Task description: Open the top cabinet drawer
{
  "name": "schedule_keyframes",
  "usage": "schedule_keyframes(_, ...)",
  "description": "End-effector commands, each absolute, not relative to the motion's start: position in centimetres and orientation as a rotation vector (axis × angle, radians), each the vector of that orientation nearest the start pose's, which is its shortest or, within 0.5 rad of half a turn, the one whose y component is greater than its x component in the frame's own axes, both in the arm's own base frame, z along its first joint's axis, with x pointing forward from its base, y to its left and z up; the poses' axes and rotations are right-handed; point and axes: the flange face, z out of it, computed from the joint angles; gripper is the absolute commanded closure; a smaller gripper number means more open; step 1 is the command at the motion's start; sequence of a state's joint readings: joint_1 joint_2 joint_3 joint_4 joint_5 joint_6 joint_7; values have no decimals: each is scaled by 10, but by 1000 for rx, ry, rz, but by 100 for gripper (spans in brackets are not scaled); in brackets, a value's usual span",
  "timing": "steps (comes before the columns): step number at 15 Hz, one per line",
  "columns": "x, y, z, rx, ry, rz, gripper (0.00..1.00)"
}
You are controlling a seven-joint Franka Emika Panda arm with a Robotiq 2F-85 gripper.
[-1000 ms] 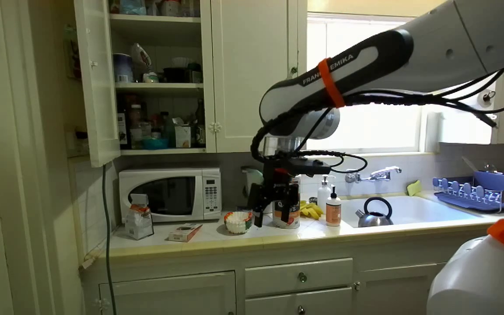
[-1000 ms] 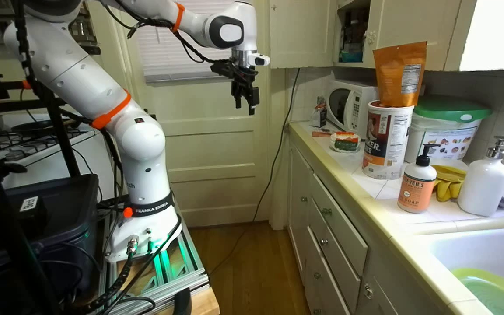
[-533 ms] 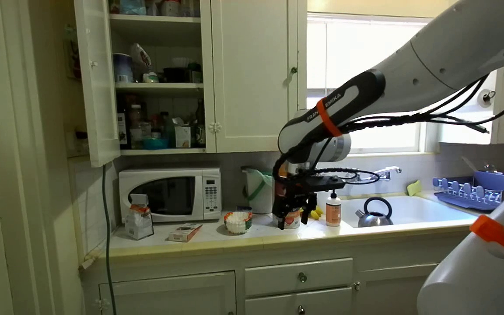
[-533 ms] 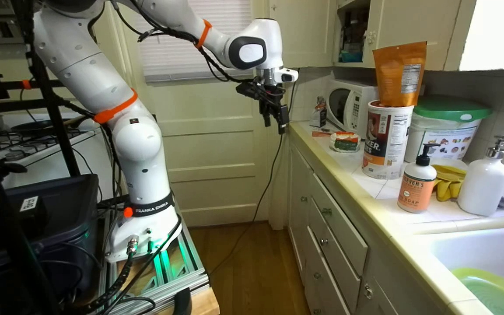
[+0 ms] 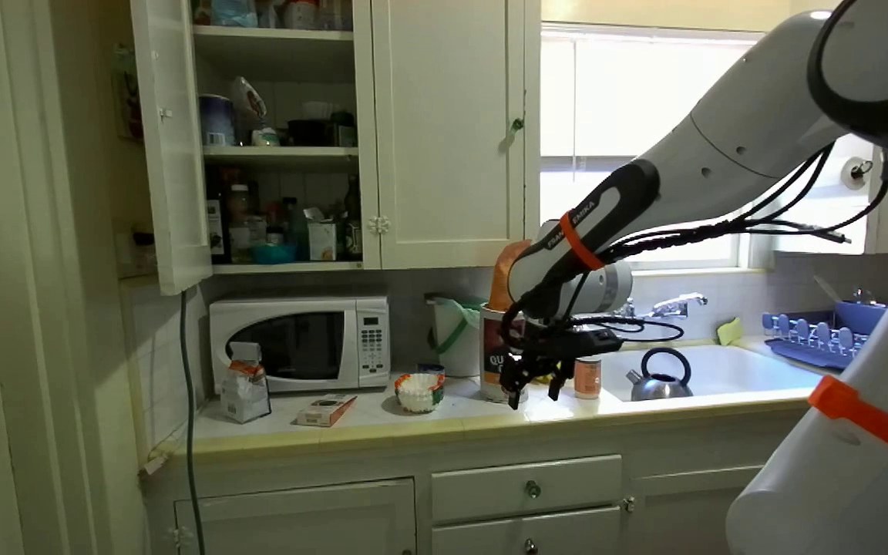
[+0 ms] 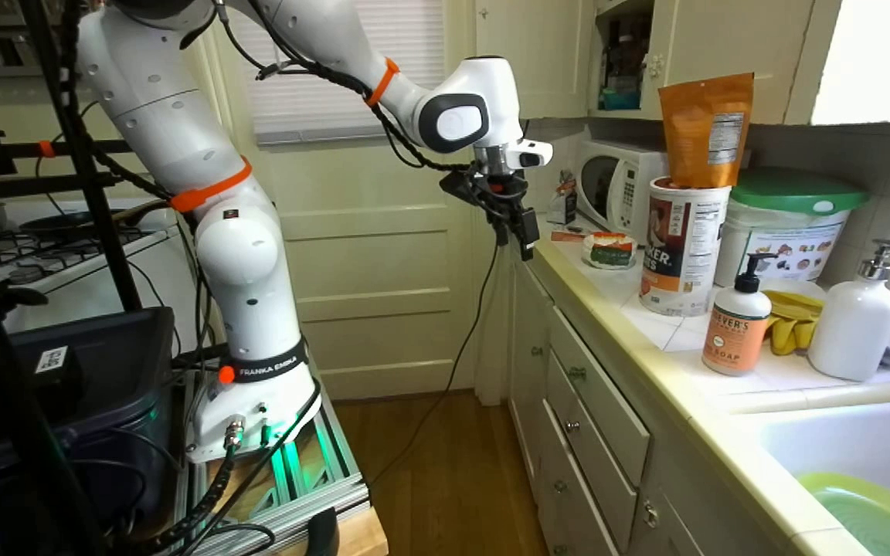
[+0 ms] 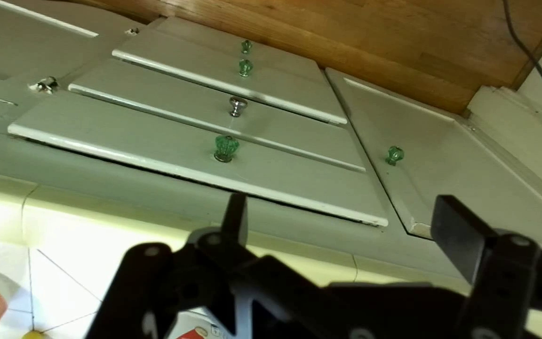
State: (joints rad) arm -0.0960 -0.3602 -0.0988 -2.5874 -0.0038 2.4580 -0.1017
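The top cabinet drawer (image 5: pixel 482 490) is a wide cream-white front under the counter, with a green glass knob (image 5: pixel 533 489). It is shut; its front (image 6: pixel 607 403) and knob (image 6: pixel 577 373) also show in an exterior view. In the wrist view the drawer front (image 7: pixel 148 140) lies beyond the fingers, with its green knob (image 7: pixel 226 149) up and left of the space between them. My gripper (image 5: pixel 534 398) is open and empty, fingers pointing down. It hangs (image 6: pixel 514 247) in front of the counter edge, higher than the drawer and apart from the knob. In the wrist view its fingers (image 7: pixel 341 202) are wide apart.
The yellow counter edge (image 6: pixel 607 309) juts above the drawers. An oats canister (image 6: pixel 684 247), a soap bottle (image 6: pixel 735 332) and a microwave (image 5: pixel 301 343) stand on the counter. Below is another drawer with a metal knob (image 7: pixel 237 106). A cupboard door (image 7: pixel 445 155) adjoins the drawers.
The arm has lowered and reached forward, bringing my gripper down and to the right in both exterior views, closer to the counter edge. The drawer has not moved.
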Motion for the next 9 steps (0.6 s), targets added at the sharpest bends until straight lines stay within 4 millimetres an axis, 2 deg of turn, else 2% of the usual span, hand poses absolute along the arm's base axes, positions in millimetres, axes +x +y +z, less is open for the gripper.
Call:
schedule_keyframes(1, 423, -82, 406, -3119, 134, -367, 0)
schedule_keyframes(2, 423, -82, 407, -3119, 133, -369, 0)
schedule_keyframes(3, 428, -87, 400, -3144, 115, -471, 0)
schedule_keyframes(5, 422, -99, 378, -3139, 243, -465, 0)
schedule_keyframes(9, 408, -131, 329, -3153, 429, -601, 0)
